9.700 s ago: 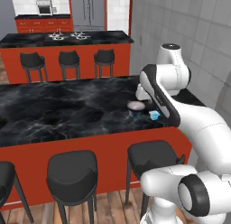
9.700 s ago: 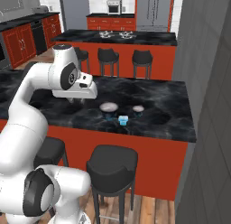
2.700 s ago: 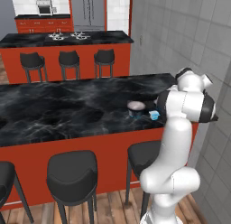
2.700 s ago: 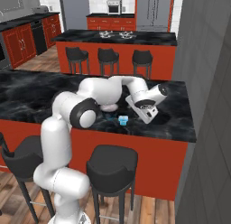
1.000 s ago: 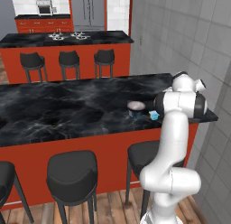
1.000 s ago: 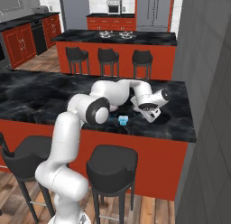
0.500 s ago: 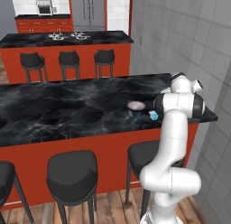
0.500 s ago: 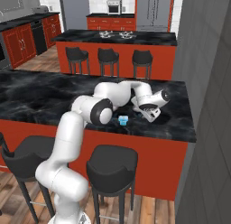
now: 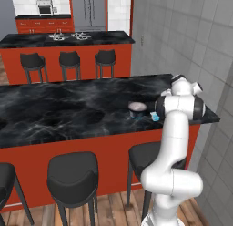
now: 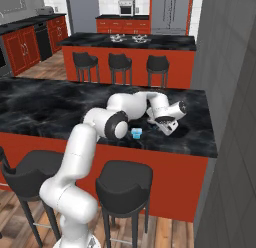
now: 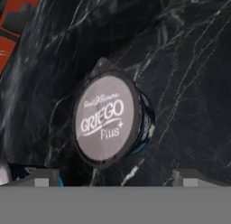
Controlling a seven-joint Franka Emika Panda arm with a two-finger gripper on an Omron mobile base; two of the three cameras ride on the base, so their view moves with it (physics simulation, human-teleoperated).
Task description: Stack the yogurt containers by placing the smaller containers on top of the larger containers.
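Note:
A small dark cup with a pale grey "Griego Plus+" lid point(image 11: 106, 119) stands upright on the black marble counter point(image 11: 189, 83), straight under the hand. My gripper point(image 11: 115, 178) hangs above it, open, with one fingertip low on each side of the cup and nothing between them. From the right base camera the gripper point(image 10: 165, 127) points down at the counter's right end, just right of the tiny light-blue cup point(image 10: 136, 133). The wide tub with a pinkish lid point(image 9: 137, 109) sits left of the light-blue cup point(image 9: 155, 116). The arm's elbow point(image 9: 179, 106) hides the hand in the left base view.
The counter's front edge point(image 10: 165, 151) runs close to the light-blue cup. A grey tiled wall point(image 9: 200, 52) stands right of the counter's end. Black bar stools point(image 9: 73, 172) line the near side. A second island point(image 9: 68, 38) with stools lies behind.
The arm has edged slightly toward the containers. The tub and the cups have not moved, and the jaws stay wide.

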